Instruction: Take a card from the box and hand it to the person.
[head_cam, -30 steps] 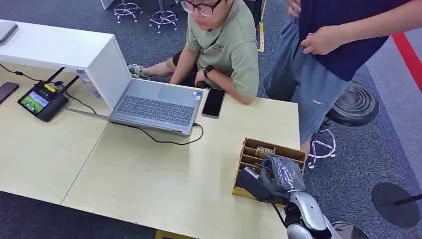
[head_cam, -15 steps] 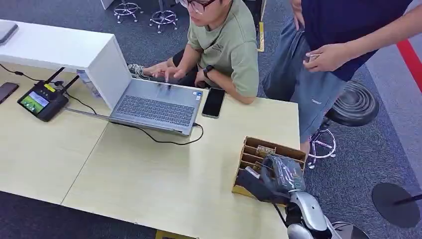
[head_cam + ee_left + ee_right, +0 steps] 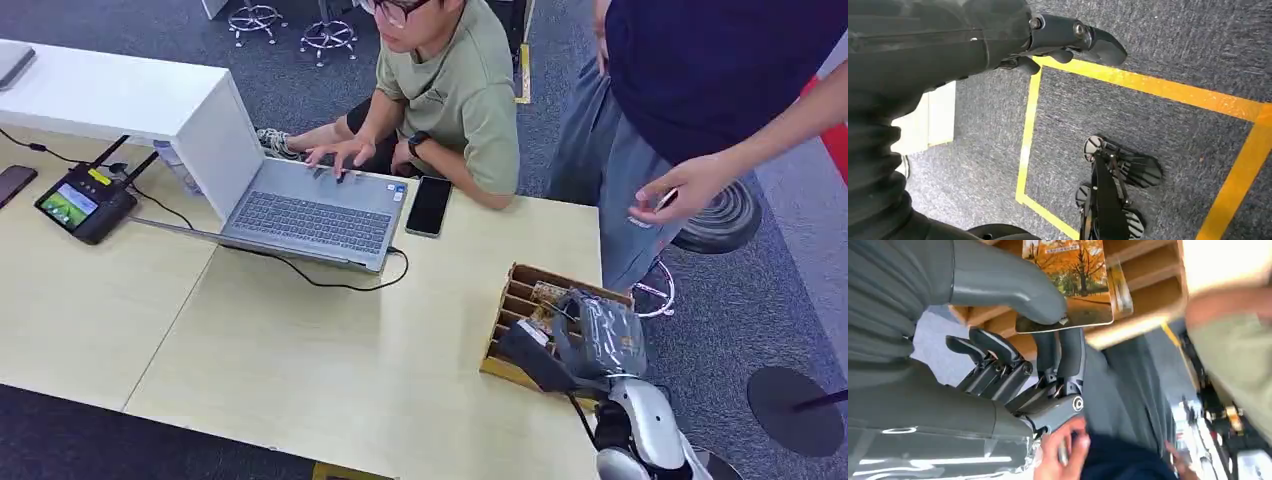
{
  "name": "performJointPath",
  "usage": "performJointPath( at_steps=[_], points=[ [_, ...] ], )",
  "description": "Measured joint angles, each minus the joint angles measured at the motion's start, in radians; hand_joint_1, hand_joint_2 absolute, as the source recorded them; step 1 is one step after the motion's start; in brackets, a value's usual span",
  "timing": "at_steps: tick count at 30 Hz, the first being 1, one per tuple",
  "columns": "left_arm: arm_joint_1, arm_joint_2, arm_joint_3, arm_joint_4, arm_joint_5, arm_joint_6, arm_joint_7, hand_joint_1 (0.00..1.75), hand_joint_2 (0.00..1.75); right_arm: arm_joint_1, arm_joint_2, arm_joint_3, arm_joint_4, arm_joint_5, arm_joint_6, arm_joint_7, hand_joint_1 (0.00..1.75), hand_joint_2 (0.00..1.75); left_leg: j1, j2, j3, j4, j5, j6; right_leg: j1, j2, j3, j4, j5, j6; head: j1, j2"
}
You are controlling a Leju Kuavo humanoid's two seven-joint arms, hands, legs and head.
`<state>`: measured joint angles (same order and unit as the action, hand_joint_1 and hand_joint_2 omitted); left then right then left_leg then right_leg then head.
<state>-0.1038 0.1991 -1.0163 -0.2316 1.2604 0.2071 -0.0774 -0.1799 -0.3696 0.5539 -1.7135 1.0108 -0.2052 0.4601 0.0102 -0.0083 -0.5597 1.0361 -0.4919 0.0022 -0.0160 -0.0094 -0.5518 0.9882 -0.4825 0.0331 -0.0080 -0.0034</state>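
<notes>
A wooden box [image 3: 497, 330] with several slots stands near the table's front right corner. My right hand [image 3: 592, 345] lies over it. In the right wrist view the thumb [image 3: 1013, 290] and dark fingers [image 3: 1064, 352] pinch a card [image 3: 1073, 270] printed with autumn trees, just above the box's dividers [image 3: 1148, 270]. My left hand [image 3: 1068, 37] hangs over the carpet and holds nothing. A standing person's hand [image 3: 680, 190] reaches down beyond the table's right edge, above and behind the box.
An open laptop [image 3: 310, 215] with a cable, a black phone [image 3: 430, 205] and a small screen device [image 3: 80, 205] lie on the table [image 3: 300, 370]. A seated person [image 3: 450, 90] types at the far side. A black stool [image 3: 715, 215] stands to the right.
My right hand has shifted right and the box has slid right with it. The standing person's hand has come down toward the table. The seated person has started typing.
</notes>
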Motion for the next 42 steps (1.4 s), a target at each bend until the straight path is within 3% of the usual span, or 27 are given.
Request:
performJointPath(
  at_steps=[4, 12, 29, 30, 32, 33, 34, 35, 37, 42],
  points=[
    [0.002, 0.000, 0.000, 0.000, 0.000, 0.004, 0.002, 0.00, 1.75, 0.001, -0.021, -0.036, -0.103, 0.022, -0.012, 0.009, 1.75, 1.75, 0.000, 0.000, 0.000, 0.000, 0.000, 0.000, 0.000, 0.000, 0.000, 0.000, 0.000, 0.000, 0.000, 0.000],
    [0.003, -0.005, 0.000, 0.000, -0.004, 0.002, 0.001, 0.00, 1.75, 0.015, -0.032, -0.098, -0.284, 0.097, -0.164, -0.051, 1.75, 1.75, 0.000, 0.000, 0.000, 0.000, 0.000, 0.000, 0.000, 0.000, 0.000, 0.000, 0.000, 0.000, 0.000, 0.000],
    [0.002, -0.010, 0.000, 0.000, -0.004, -0.009, 0.016, 0.00, 1.75, 0.056, -0.032, -0.149, -0.366, 0.102, -0.171, -0.061, 1.75, 1.75, 0.000, 0.000, 0.000, 0.000, 0.000, 0.000, 0.000, 0.000, 0.000, 0.000, 0.000, 0.000, 0.000, 0.000],
    [0.002, -0.010, 0.000, 0.000, -0.004, -0.009, 0.018, 0.00, 1.75, 0.056, -0.032, -0.150, -0.366, 0.102, -0.169, -0.062, 1.64, 1.75, 0.000, 0.000, 0.000, 0.000, 0.000, 0.000, 0.000, 0.000, 0.000, 0.000, 0.000, 0.000, 0.000, 0.000],
    [0.002, -0.010, 0.001, 0.000, -0.004, -0.010, 0.021, 0.00, 1.75, 0.057, -0.031, -0.156, -0.366, 0.102, -0.169, -0.061, 1.12, 1.75, 0.000, 0.000, 0.000, 0.000, 0.000, 0.000, 0.000, 0.000, 0.000, 0.000, 0.000, 0.000, 0.000, 0.000],
    [0.002, -0.010, 0.001, 0.000, -0.004, -0.010, 0.021, 0.00, 1.75, 0.057, -0.031, -0.158, -0.366, 0.101, -0.169, -0.062, 0.26, 1.75, 0.000, 0.000, 0.000, 0.000, 0.000, 0.000, 0.000, 0.000, 0.000, 0.000, 0.000, 0.000, 0.000, 0.000],
    [0.002, -0.010, 0.001, 0.000, -0.004, -0.011, 0.021, 0.00, 0.00, 0.057, -0.031, -0.158, -0.366, 0.101, -0.169, -0.062, 0.26, 1.75, 0.000, 0.000, 0.000, 0.000, 0.000, 0.000, 0.000, 0.000, 0.000, 0.000, 0.000, 0.000, 0.000, 0.000],
    [0.002, -0.010, 0.001, 0.000, -0.004, -0.011, 0.020, 0.00, 0.00, 0.057, -0.031, -0.158, -0.366, 0.101, -0.169, -0.062, 0.26, 1.75, 0.000, 0.000, 0.000, 0.000, 0.000, 0.000, 0.000, 0.000, 0.000, 0.000, 0.000, 0.000, 0.000, 0.000],
    [0.002, -0.010, 0.001, 0.000, -0.002, -0.011, 0.020, 0.00, 0.00, 0.057, -0.031, -0.159, -0.366, 0.101, -0.169, -0.062, 0.00, 1.75, 0.000, 0.000, 0.000, 0.000, 0.000, 0.000, 0.000, 0.000, 0.000, 0.000, 0.000, 0.000, 0.000, 0.000],
    [0.002, -0.011, 0.001, 0.000, 0.000, -0.011, 0.017, 0.00, 0.00, 0.058, -0.031, -0.162, -0.366, 0.100, -0.166, -0.062, 0.00, 1.75, 0.000, 0.000, 0.000, 0.000, 0.000, 0.000, 0.000, 0.000, 0.000, 0.000, 0.000, 0.000, 0.000, 0.000]
  ],
)
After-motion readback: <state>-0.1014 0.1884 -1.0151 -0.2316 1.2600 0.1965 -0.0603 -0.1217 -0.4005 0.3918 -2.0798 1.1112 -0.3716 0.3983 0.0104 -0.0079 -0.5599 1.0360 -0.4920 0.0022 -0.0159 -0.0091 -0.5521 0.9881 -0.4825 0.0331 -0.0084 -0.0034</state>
